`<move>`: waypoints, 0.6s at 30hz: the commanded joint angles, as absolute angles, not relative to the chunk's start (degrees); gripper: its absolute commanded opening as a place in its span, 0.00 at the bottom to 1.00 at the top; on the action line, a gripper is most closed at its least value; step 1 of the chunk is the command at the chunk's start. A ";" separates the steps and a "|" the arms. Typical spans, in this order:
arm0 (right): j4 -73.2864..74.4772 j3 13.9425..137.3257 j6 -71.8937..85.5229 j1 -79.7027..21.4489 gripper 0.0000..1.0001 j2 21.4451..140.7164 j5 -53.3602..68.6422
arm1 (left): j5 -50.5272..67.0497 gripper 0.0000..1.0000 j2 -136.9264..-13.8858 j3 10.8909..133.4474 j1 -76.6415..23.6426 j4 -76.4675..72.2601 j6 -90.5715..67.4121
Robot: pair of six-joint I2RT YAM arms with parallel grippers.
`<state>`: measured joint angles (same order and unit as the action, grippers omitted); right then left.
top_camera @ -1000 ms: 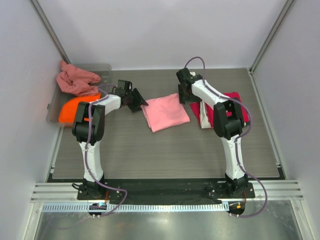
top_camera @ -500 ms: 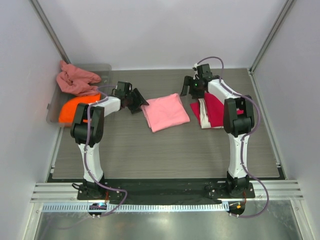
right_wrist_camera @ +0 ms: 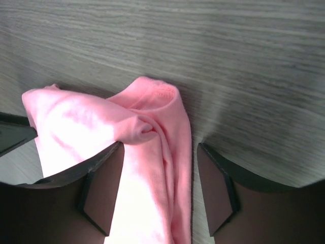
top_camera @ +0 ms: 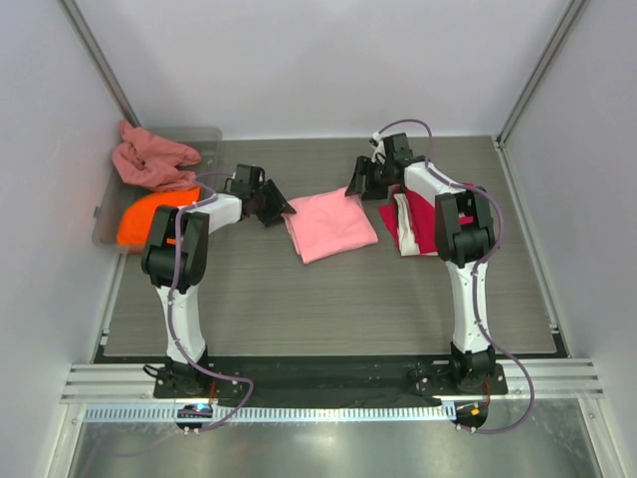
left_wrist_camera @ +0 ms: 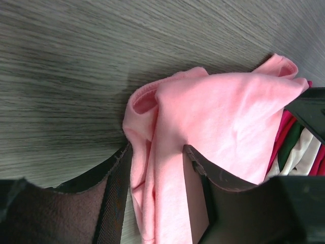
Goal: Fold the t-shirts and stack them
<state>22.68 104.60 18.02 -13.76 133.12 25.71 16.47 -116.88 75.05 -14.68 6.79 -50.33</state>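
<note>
A folded light pink t-shirt [top_camera: 330, 224] lies mid-table. My left gripper [top_camera: 273, 204] is at its left edge, open. In the left wrist view its jaws [left_wrist_camera: 156, 148] straddle the bunched pink hem [left_wrist_camera: 223, 112]. My right gripper [top_camera: 359, 183] is at the shirt's far right corner, also open. In the right wrist view its jaws [right_wrist_camera: 160, 146] stand wide around the pink fold [right_wrist_camera: 76, 127], with bare table beside the right finger. A stack of crimson red [top_camera: 430, 224], white [top_camera: 405, 215] and dark folded t-shirts lies to the right.
A grey tray [top_camera: 204, 132] at the far left holds a crumpled dusty rose t-shirt [top_camera: 149, 159] and an orange one [top_camera: 139, 221]. White walls close in the table on three sides. Bare wood-grain table lies in front of the shirts.
My right gripper swung out over the stack, then came back left to the pink shirt's far corner. The left gripper stayed at the shirt's left edge, its jaws narrowing a little.
</note>
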 commanded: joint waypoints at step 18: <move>21.63 106.91 16.79 -18.28 0.01 128.62 16.63 | 11.25 0.00 -115.87 77.10 -16.78 3.70 -48.61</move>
<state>22.28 111.44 17.91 -17.63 138.04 19.49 13.50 -120.62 78.85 -15.73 5.87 -50.41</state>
